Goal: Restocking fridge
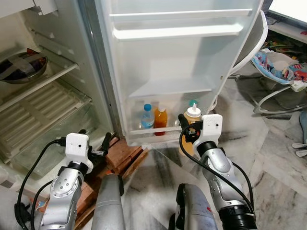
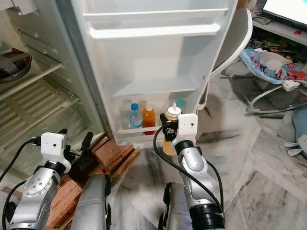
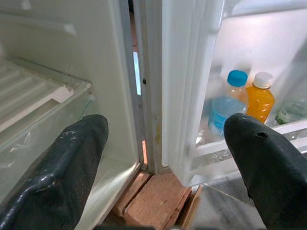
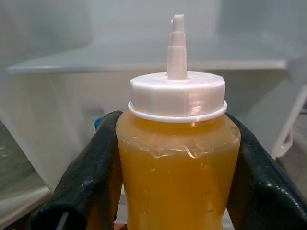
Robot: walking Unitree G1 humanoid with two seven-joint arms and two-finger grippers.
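Observation:
My right gripper (image 1: 188,130) is shut on a squeeze bottle (image 4: 178,158) of amber sauce with a white nozzle cap, held upright just in front of the bottom shelf (image 1: 160,136) of the open fridge door. On that shelf stand a water bottle (image 1: 147,117) with a blue cap, an orange juice bottle (image 1: 160,120) and a teal-capped bottle (image 2: 180,104) behind the squeeze bottle. My left gripper (image 1: 96,146) hangs open low by the fridge body, its fingers (image 3: 67,163) spread with nothing between them.
The fridge body holds a steel bowl (image 1: 21,67) on a wire shelf and a crisper drawer (image 1: 43,124) below. Red bricks (image 1: 122,155) prop the fridge base. A baby bouncer (image 1: 280,69) stands on the marble floor to the right.

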